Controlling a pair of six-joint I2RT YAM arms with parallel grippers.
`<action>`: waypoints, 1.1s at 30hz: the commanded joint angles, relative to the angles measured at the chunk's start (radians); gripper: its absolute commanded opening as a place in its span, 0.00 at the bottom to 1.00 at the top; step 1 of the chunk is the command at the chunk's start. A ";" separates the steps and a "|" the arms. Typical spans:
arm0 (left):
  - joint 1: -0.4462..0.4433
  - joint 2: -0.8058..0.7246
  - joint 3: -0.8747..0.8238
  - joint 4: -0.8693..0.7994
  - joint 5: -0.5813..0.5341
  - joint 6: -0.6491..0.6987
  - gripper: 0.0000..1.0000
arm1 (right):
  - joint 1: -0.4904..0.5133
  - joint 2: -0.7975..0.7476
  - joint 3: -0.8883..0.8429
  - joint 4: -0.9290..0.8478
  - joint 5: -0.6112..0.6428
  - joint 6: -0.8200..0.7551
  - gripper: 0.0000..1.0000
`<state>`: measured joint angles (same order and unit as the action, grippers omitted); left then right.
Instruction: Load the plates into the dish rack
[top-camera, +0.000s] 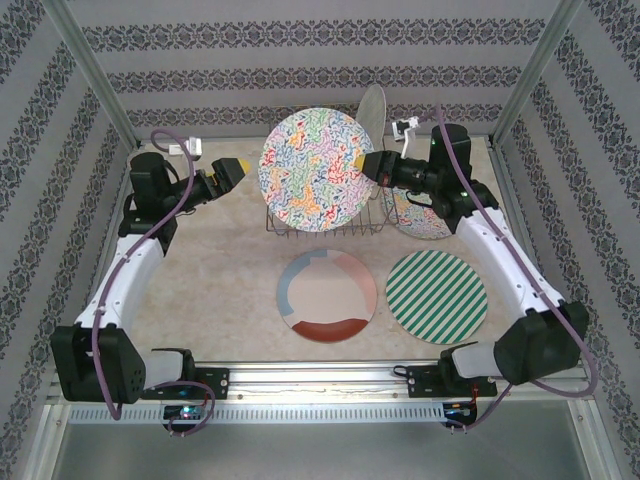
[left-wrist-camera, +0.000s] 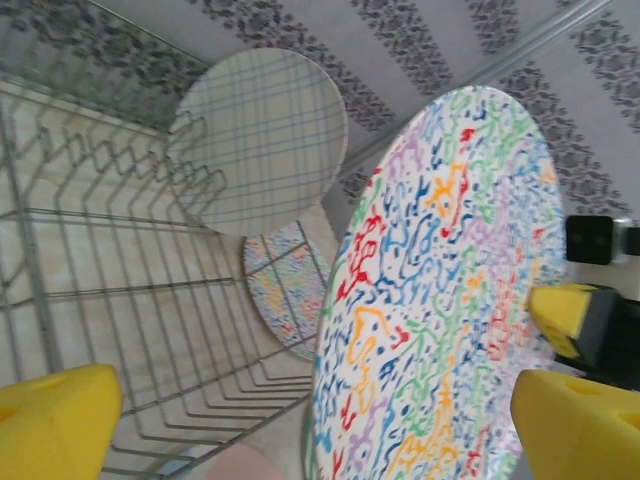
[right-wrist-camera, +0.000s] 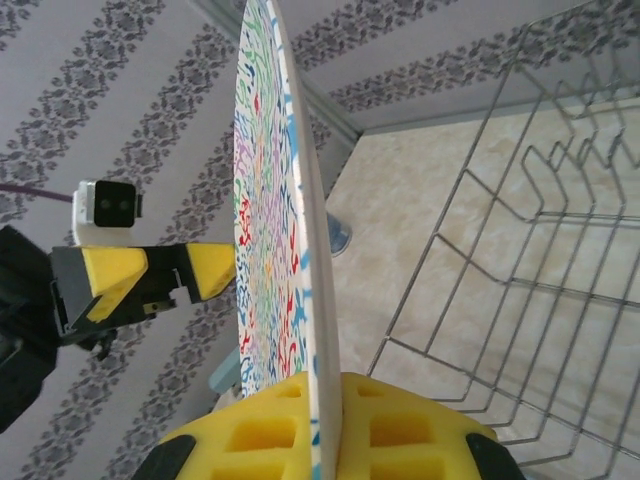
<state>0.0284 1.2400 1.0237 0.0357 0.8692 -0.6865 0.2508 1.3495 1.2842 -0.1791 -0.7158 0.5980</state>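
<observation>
A floral plate (top-camera: 315, 170) is held nearly flat over the wire dish rack (top-camera: 322, 226). My right gripper (top-camera: 365, 163) is shut on its right rim; in the right wrist view the yellow pads (right-wrist-camera: 400, 430) clamp the edge-on plate (right-wrist-camera: 290, 220). Left of the plate my left gripper (top-camera: 235, 172) is open and apart from it; its view looks onto the plate's face (left-wrist-camera: 440, 300). The checked plate (left-wrist-camera: 260, 140) stands upright at the rack's far end (top-camera: 373, 110). The second floral plate (top-camera: 425, 222) lies flat beyond the rack, partly under the right arm.
The cream plate with coloured rim blocks (top-camera: 327, 295) and the green-white striped plate (top-camera: 436, 296) lie flat on the table in front of the rack. Patterned walls close in the back and sides. The rack's prongs (left-wrist-camera: 120, 270) stand free beside the held plate.
</observation>
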 joint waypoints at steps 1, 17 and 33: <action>0.013 -0.038 0.041 -0.131 -0.102 0.119 1.00 | 0.021 -0.057 0.010 -0.034 0.145 -0.028 0.00; 0.013 -0.052 0.059 -0.200 -0.159 0.166 1.00 | 0.249 -0.037 0.166 -0.216 0.967 -0.175 0.00; 0.013 -0.026 0.053 -0.196 -0.166 0.148 1.00 | 0.352 0.332 0.504 -0.173 1.466 -0.364 0.00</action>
<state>0.0284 1.2110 1.0534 -0.1501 0.7128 -0.5491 0.5896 1.6432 1.7020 -0.4351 0.5903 0.3088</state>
